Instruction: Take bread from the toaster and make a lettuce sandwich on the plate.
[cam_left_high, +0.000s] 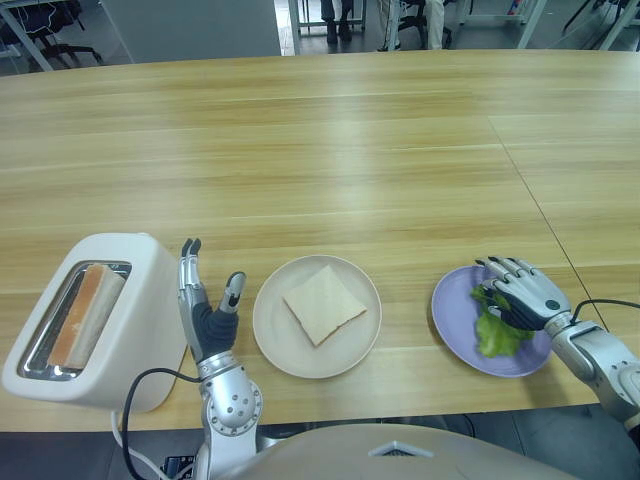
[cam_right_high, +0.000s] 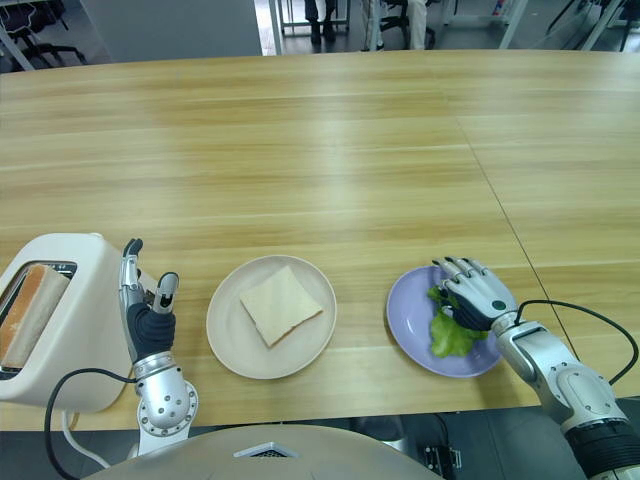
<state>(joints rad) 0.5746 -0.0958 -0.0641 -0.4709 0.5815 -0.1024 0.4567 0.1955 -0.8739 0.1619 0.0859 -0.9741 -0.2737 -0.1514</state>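
Landmark: A round cream plate (cam_left_high: 272, 345) is being shown near the front edge of a long wooden table (cam_left_high: 350, 160); every place below is being given from this plate.
Bread slice: One pale, square bread slice (cam_left_high: 323, 304) is being carried flat at the middle of the cream plate, turned corner-on to the table's front edge.
Toaster: A cream toaster (cam_left_high: 130, 340) is being seen to the left of the cream plate, apart from it, with its slot facing up.
Second slice: A second slice (cam_left_high: 85, 312) is being held on edge inside the toaster's slot, left of the cream plate, with its browned top edge showing.
Left hand: The left hand (cam_left_high: 205, 310) is being held just left of the cream plate's rim, between plate and toaster; its fingers are being kept stretched forward, and nothing is being grasped.
Purple plate: A purple plate (cam_left_high: 450, 300) is being seen to the right of the cream plate, apart from it.
Lettuce: A green lettuce (cam_left_high: 492, 335) leaf is being carried on the purple plate, right of the cream plate.
Right hand: The right hand (cam_left_high: 525, 293) is being held over the purple plate, right of the cream plate; its fingers are being held open over the lettuce's upper end.
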